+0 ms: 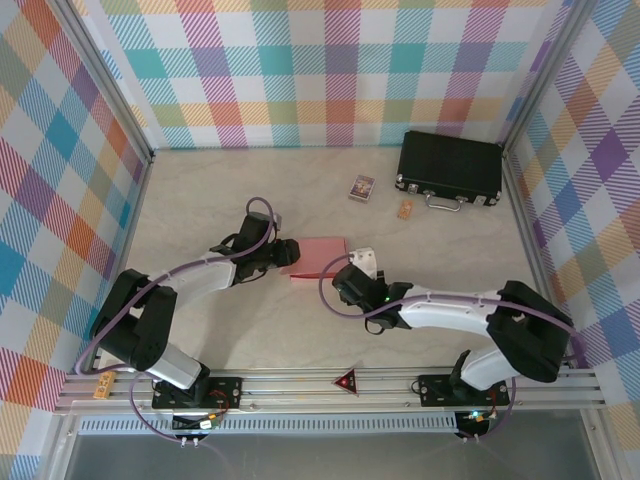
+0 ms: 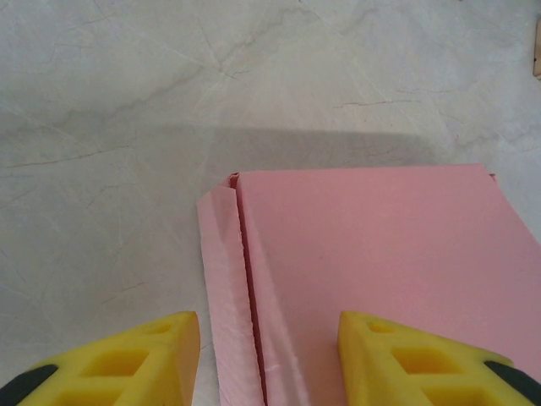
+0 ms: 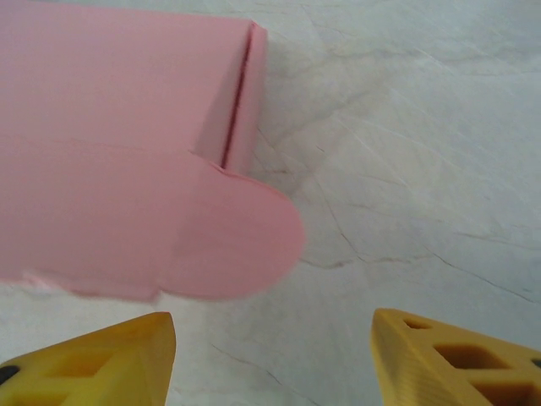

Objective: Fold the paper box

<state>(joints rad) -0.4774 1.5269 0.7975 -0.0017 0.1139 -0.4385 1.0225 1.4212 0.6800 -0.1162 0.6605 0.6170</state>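
The left gripper [image 2: 270, 338] is released, its jaws apart over the left edge of the paper box [image 1: 318, 257], which lies flat at the middle of the tabletop [image 1: 250, 200]. The right gripper [image 3: 275, 338] is also released, empty, near the box's rounded flap [image 3: 245, 245].

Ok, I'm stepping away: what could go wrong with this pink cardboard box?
The salmon-pink cardboard box has a rounded tab untucked near the open right gripper; a push could crease it. Its loose side flap sits within the open left gripper; closing might crush it or slide the box.
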